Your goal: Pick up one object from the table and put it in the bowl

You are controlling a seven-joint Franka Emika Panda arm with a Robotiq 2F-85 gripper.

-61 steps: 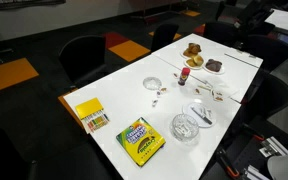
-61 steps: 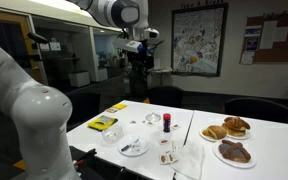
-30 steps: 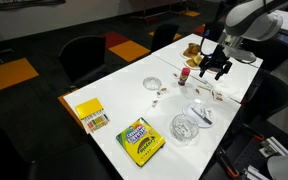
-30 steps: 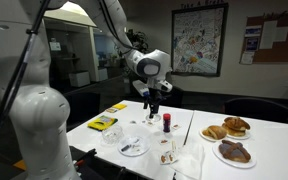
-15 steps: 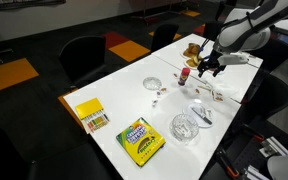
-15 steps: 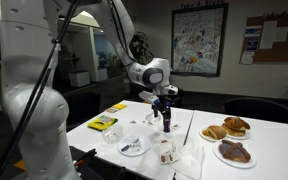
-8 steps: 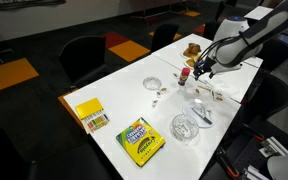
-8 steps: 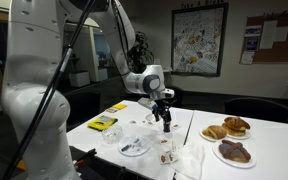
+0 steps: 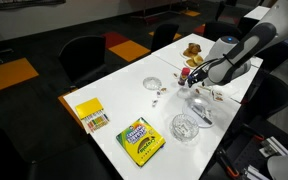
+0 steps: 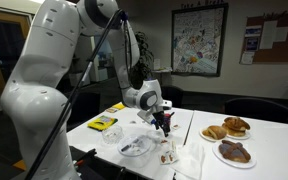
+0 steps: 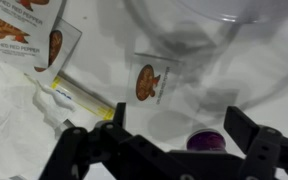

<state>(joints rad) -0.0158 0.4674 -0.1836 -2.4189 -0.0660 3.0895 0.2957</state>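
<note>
Within 4 seconds the arm had dropped from high overhead to beside the small capped bottle (image 11: 206, 141). The gripper (image 11: 174, 118) was spread wide, jaws beside it (nothing clamped yet). In an exterior view the bowl (image 9: 186, 127) sat at 6 o'clock from the gripper. Moving lower beside the bottle looked like the next step.

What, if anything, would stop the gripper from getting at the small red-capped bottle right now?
Probably nothing, so yes, it looks reachable. The gripper is open just beside the bottle, whose purple lower end shows in the wrist view. The pepper packets lie off to the side.
</note>
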